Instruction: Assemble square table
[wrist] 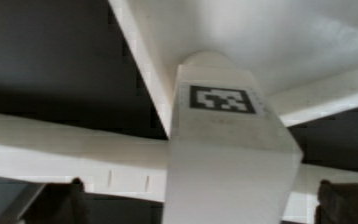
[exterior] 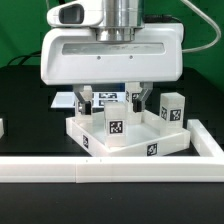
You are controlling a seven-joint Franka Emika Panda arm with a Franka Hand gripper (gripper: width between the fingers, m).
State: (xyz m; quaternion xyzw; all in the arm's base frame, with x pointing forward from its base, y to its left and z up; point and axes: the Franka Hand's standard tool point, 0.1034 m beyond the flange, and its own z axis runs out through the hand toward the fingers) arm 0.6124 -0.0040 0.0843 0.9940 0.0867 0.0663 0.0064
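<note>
One leg block (wrist: 224, 130) stands between the spread fingers of the hand (exterior: 110, 98).

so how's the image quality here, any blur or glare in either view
exterior view: evenly lit and fairly sharp, the large white square plastic tabletop reads clearly against the black table; wrist view: soft and close-up, the white tagged leg block looks slightly blurred, its tag still legible, dark surroundings lose detail

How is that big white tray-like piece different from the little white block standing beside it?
The tabletop is wide, flat and low with a raised rim; the leg block is small, narrow and upright. The tabletop lies under the claw; the leg block stands off toward the exterior view's right. Both are white and carry black-and-white tags.
</note>
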